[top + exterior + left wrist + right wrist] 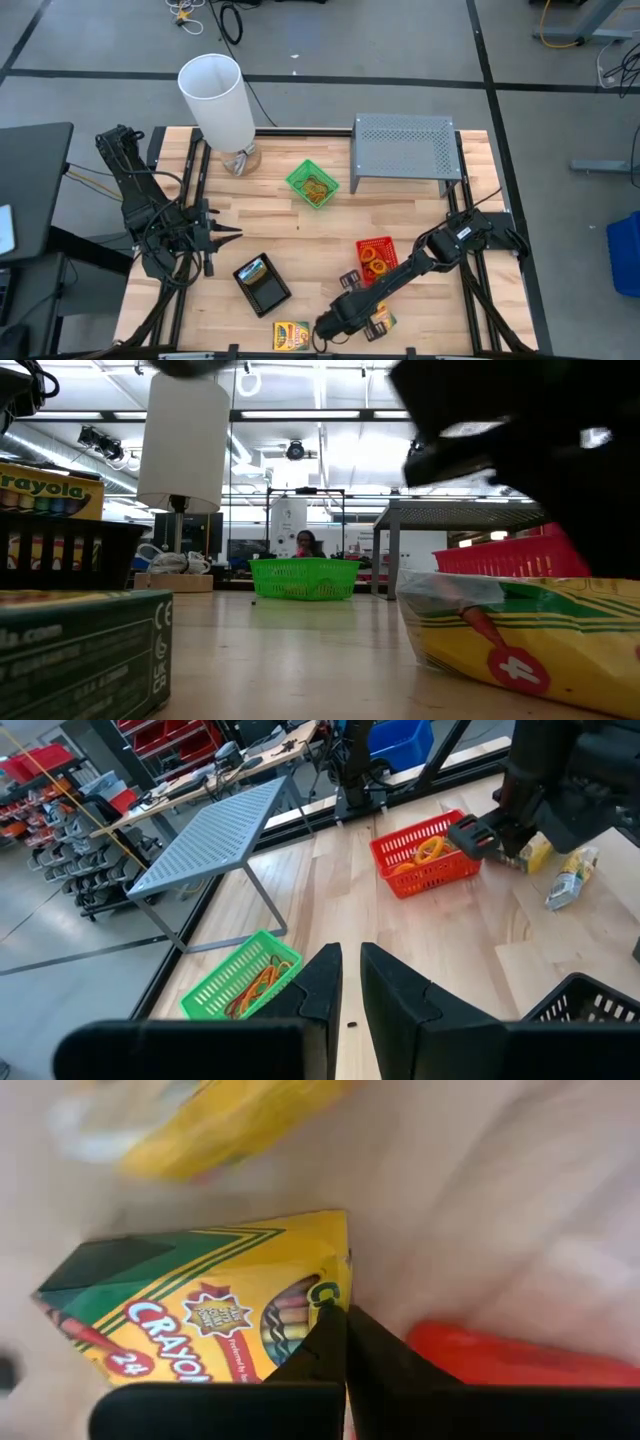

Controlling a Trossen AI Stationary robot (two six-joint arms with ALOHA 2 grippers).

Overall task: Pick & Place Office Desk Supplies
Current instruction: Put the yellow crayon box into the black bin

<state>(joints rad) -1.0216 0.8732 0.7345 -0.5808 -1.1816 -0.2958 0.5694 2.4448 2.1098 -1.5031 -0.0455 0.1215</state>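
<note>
At the near edge of the wooden surface (300, 225), the right gripper (327, 327) is hanging low with its fingers closed on the edge of a yellow-green crayon box (291, 334). In the right wrist view that box (215, 1305) is held by the joined fingertips, with a second, wrapped crayon pack (225, 1120) lying beyond it; the same pack (381, 319) is showing in the high view on the other side of the right arm, near the front edge. Slightly farther in, a black tray (264, 283) is holding another crayon box, and the red tray (377, 259) with orange loop bands is sitting under the right forearm. To the left, the left gripper (228, 236) is hovering above the surface with its fingers nearly together, only a thin gap showing between them, gripping nothing. Farther back, near the middle, the green tray (312, 184) is carrying tan rubber bands. At the far edge, the tall white cylinder (218, 101) is standing at the left and the grey perforated riser (404, 148) at the right.
</note>
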